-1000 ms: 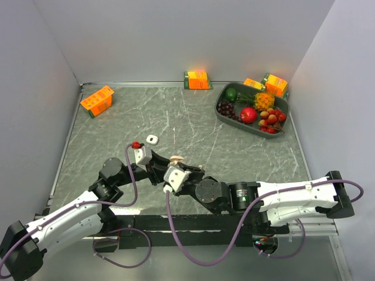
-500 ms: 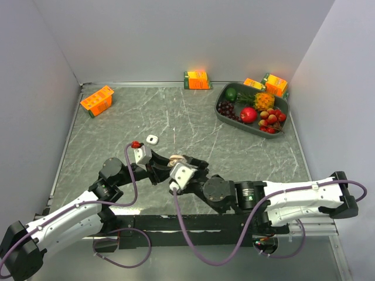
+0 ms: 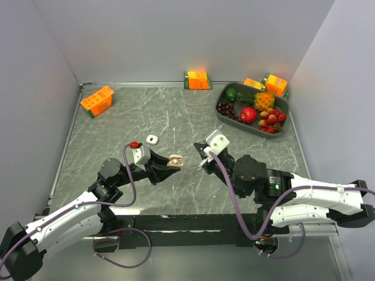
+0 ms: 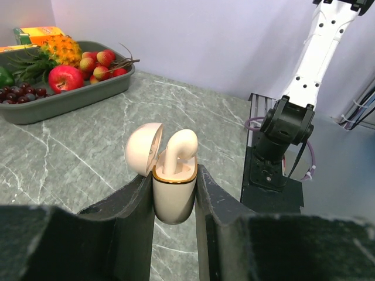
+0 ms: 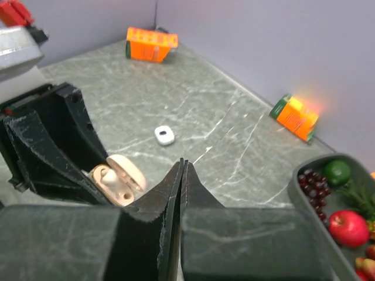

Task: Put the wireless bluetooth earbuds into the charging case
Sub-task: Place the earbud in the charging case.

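Pale-beige charging case open, with one earbud sitting in it.
The case stands upright between the fingers of the left pincer, above the middle of the desk; its round lid is tipped back to one side, and the earbud's head rises above the gold rim.

Right fingers closed and drew away from the case.
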{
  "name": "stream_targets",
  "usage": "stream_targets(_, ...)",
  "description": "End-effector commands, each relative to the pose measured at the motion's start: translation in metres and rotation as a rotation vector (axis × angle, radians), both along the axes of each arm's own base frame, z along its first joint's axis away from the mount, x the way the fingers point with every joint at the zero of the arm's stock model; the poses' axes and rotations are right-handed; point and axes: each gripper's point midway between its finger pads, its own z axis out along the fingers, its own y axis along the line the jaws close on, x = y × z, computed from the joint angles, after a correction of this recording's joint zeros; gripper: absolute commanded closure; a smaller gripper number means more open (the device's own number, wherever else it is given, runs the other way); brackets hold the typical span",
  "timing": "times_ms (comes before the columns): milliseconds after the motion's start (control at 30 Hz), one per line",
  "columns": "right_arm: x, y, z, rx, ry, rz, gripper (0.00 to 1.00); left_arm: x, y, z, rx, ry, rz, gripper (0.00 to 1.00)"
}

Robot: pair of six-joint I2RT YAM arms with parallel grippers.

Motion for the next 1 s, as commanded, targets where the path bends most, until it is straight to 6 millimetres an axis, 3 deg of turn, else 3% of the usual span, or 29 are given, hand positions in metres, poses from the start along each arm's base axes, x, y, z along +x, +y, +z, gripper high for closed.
stream_targets(0, -0.007, 0.014, -0.018, -0.035, 0.092, 0.057, 1.0, 0.001, 0.002, 0.034, -0.076, -0.069, 0.014, 0.99)
stream_targets(267, -0.023, 0.037, -0.035, -0.078, 0.155, 0.177, 1.0, 0.001, 0.003, 0.039, -0.086, -0.083, 0.016, 0.99)
stream_targets(967, -0.018, 0.053, -0.054, -0.156, 0.201, 0.197, 1.0, -0.007, 0.004, 0.046, -0.101, -0.101, -0.014, 0.99)
